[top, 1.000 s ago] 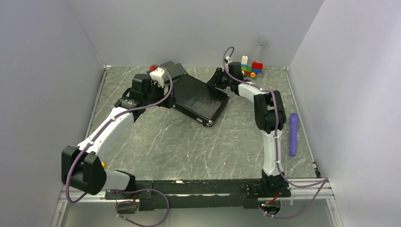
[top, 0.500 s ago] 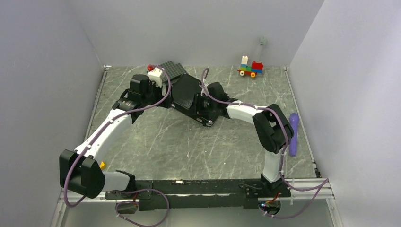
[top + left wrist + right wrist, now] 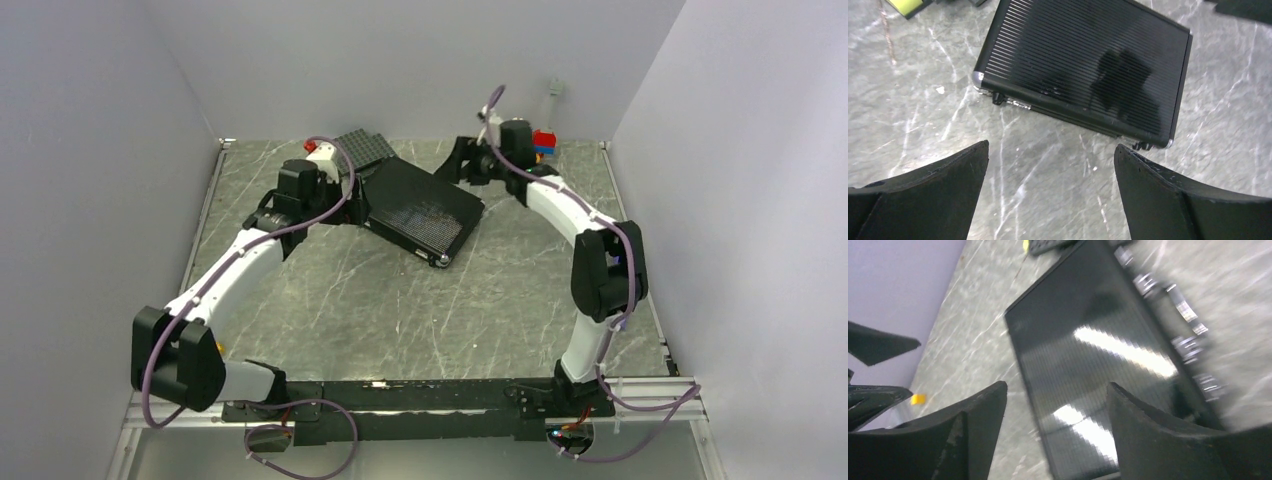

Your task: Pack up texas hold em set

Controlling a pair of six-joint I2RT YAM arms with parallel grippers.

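Now shut and lying flat, the black briefcase (image 3: 420, 208) of the hold 'em set rests toward the far middle of the bench (image 3: 400, 310), just in front of the studded baseplates (image 3: 365, 147). Half a second earlier the right arm (image 3: 560, 205) was stretched across the lid; it has since swung back to the case's far right corner, its jaws widened and empty. The left arm (image 3: 240, 265) stays at the near left corner, its jaws now spread to their widest, with only bare stone between them and the case edge (image 3: 1083, 65) just ahead. No chips or cards are visible outside the case. Silver latches line one side in the right wrist view (image 3: 1093, 370), too blurred to say whether they are fastened. With both arms letting go, the packing appears nearly done, pending those latches.
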